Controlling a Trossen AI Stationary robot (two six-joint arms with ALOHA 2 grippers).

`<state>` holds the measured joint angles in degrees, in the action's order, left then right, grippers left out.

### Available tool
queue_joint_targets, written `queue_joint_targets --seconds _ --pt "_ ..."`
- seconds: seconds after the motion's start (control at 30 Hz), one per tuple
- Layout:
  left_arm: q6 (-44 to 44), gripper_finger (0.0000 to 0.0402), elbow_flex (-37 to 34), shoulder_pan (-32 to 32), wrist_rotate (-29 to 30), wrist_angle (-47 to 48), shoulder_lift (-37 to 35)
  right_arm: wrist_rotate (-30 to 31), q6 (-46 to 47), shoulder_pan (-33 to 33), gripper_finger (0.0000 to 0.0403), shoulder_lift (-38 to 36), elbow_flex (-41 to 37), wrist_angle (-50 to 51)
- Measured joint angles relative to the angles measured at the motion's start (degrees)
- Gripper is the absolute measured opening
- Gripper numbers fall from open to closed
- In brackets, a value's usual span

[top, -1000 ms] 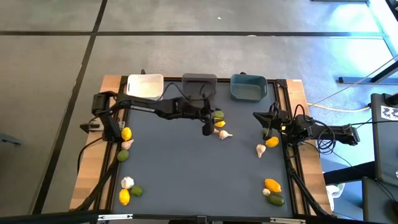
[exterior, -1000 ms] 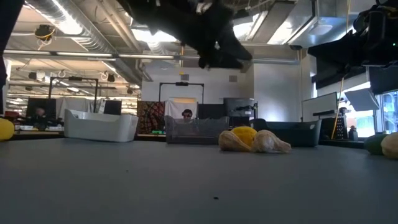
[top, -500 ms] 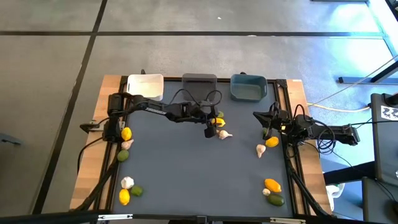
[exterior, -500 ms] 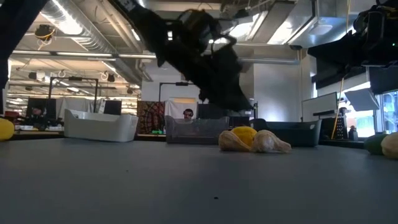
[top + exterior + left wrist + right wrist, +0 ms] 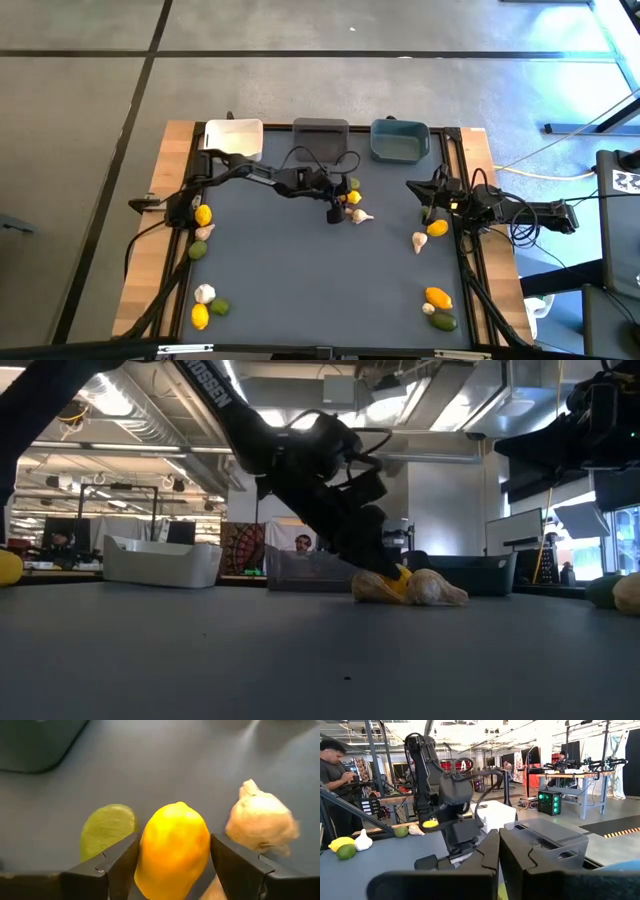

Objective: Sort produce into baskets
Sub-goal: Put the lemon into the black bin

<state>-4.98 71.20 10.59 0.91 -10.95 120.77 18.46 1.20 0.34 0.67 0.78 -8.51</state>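
Three bins sit in a row at the far edge of the grey worktop (image 5: 300,270): a white bin (image 5: 233,138) on the left, a dark grey bin (image 5: 320,136) in the middle and a blue bin (image 5: 399,140) on the right. Down the left side lie a lemon (image 5: 203,215), a garlic bulb (image 5: 204,232) and a lime (image 5: 198,250), and nearer the front corner a second garlic bulb (image 5: 204,294), a second lime (image 5: 220,307) and a second lemon (image 5: 200,317). In the middle, the left pincer (image 5: 172,862) is low over the worktop, just in front of the grey bin. Its fingers (image 5: 120,862) stand open on both sides of a yellow lemon (image 5: 172,850) and have not squeezed it. A green lime (image 5: 106,827) lies just beside that lemon, and a garlic bulb (image 5: 260,822) lies on its other side. On the right, the right pincer (image 5: 428,200) waits closed and holds nothing. A lemon (image 5: 437,228) and a garlic bulb (image 5: 419,240) lie near it. More fruit (image 5: 438,297) sits at the front right corner.
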Motion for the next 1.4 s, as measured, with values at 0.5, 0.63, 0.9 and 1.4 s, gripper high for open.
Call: queue_joint_targets --seconds 0.5,0.63,0.9,1.4 --pt "1.1 0.0148 -0.1 0.4 -0.5 1.2 -0.6 0.0 0.0 0.0 0.0014 0.0 0.0 0.5" --pt "1.2 0.015 -0.2 0.2 -0.4 2.0 -4.4 0.0 0.0 0.0 0.0014 0.0 0.0 1.5" --pt "0.5 0.0157 -0.1 0.7 4.6 5.6 -14.9 0.0 0.0 0.0 0.0014 0.0 0.0 1.9" --pt "3.8 0.0159 -0.1 11.2 13.1 12.4 -23.6 2.1 0.0 0.0 0.0014 0.0 0.0 2.5"
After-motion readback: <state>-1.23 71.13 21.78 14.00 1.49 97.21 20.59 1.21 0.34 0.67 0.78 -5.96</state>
